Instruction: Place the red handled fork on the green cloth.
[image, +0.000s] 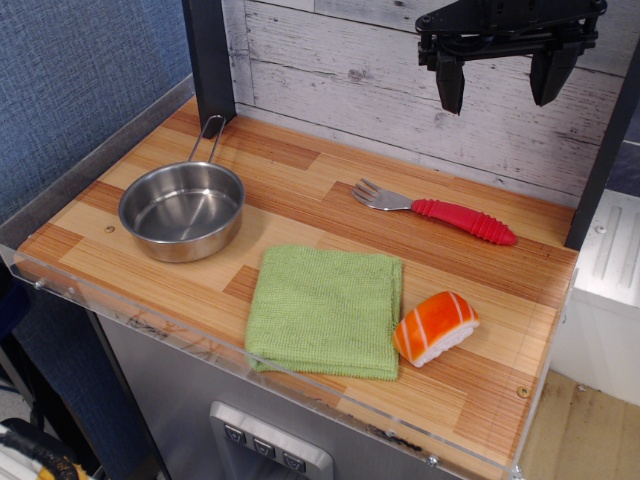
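The red handled fork (440, 211) lies flat on the wooden table toward the back right, its silver head pointing left and its ribbed red handle pointing right. The green cloth (327, 309) lies folded near the front edge, in front of the fork and apart from it. My black gripper (500, 88) hangs high above the table at the back right, over and behind the fork's handle. Its two fingers are spread wide and hold nothing.
A steel pan (183, 211) with a long handle stands at the left. A toy salmon sushi piece (435, 328) lies right next to the cloth's right edge. A black post (208, 60) rises at the back left. A white plank wall (340, 70) backs the table.
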